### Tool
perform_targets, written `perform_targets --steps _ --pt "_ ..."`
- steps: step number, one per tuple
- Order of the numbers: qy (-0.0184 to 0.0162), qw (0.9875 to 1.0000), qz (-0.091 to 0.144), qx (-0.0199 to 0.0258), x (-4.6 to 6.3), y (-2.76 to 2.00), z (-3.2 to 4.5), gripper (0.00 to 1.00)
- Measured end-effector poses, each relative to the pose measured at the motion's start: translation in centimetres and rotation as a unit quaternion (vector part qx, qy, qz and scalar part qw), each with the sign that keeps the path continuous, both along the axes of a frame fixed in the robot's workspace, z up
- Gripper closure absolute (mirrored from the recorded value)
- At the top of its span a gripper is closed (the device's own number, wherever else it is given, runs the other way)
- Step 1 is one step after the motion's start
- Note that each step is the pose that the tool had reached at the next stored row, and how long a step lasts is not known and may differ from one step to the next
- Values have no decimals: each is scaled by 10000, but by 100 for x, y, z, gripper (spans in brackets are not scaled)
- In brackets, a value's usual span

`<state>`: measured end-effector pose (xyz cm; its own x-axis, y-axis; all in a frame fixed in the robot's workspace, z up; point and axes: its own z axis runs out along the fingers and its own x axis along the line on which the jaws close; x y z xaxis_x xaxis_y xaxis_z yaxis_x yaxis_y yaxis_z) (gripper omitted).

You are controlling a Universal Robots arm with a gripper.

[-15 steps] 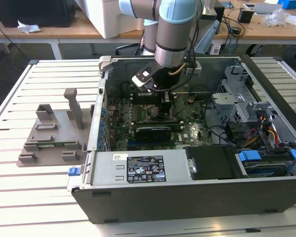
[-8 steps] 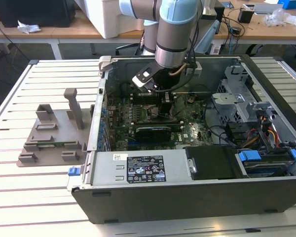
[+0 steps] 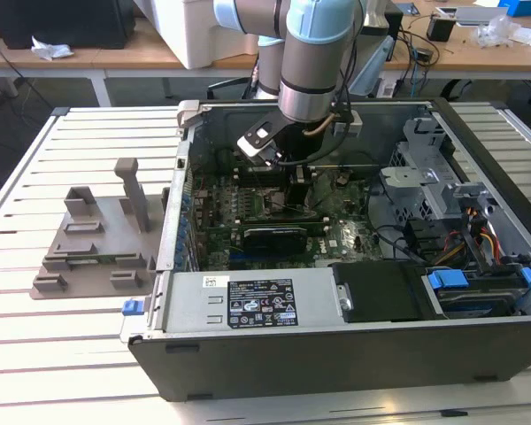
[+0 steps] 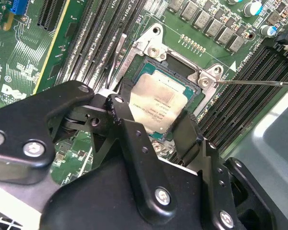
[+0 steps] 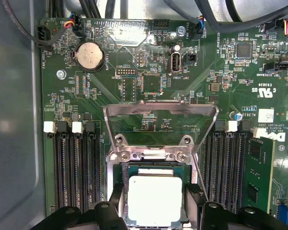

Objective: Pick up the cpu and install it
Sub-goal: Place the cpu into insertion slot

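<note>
**Cpu down in the socket, jaws on its edges**

A white slatted table (image 3: 35,354) carries the job, with cluttered desks behind it. On it an open computer case (image 3: 336,363) lies on its side; just beside the case, at the exterior view's left, sits a grey plastic tray (image 3: 88,257) with upright posts. My arm (image 3: 310,62) reaches down into the case, over the green motherboard (image 5: 221,62).

In both wrist views I see the gripper (image 5: 155,191) low over the socket (image 4: 153,48). Its black fingers (image 4: 187,127) are spread just chip-wide and, as far as I can make out, pinch the cpu (image 5: 154,203) by two opposite edges. The cpu lies flat inside the socket's frame, silvery top up, with a thin green rim showing around it; the metal load plate (image 5: 161,112) is swung open beyond it, and the board is visible through its window. Black memory slots (image 5: 74,167) flank the socket on both sides; a green memory module (image 5: 257,167) stands among those on one side.

As for writing, faint dark print crosses the cpu's top in the second wrist view; white lettering is scattered all over the motherboard; a small white sticker (image 5: 266,115) sits near its edge; a round coin battery (image 5: 89,53) has stamped marks. On the case's near side the power supply (image 3: 203,305) bears a black-and-white label (image 3: 264,308).
</note>
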<state>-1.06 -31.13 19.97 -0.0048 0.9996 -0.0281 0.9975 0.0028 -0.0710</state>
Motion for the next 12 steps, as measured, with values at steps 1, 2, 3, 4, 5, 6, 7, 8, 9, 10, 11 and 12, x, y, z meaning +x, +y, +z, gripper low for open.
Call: perform_targets --steps 1,2,3,4,5,6,7,8,9,10,11,12 --pt "0 10000 0 0 0 8 1 39" --pt "0 10000 3 -1 0 16 1 39" --pt "1 10000 6 -2 -1 23 1 39" --pt "1 10000 14 -2 0 30 1 39" --pt "1 10000 26 -2 -1 34 2 39" --pt "1 10000 44 -1 -1 35 2 39" --pt "1 10000 64 -1 0 36 1 39" --pt "1 10000 78 -2 0 36 1 39" --pt "1 9999 103 -1 3 36 1 39" --pt "1 9999 123 -1 5 36 1 39" --pt "2 9999 144 -1 8 36 1 39" --pt "2 9999 173 -2 12 37 2 39"
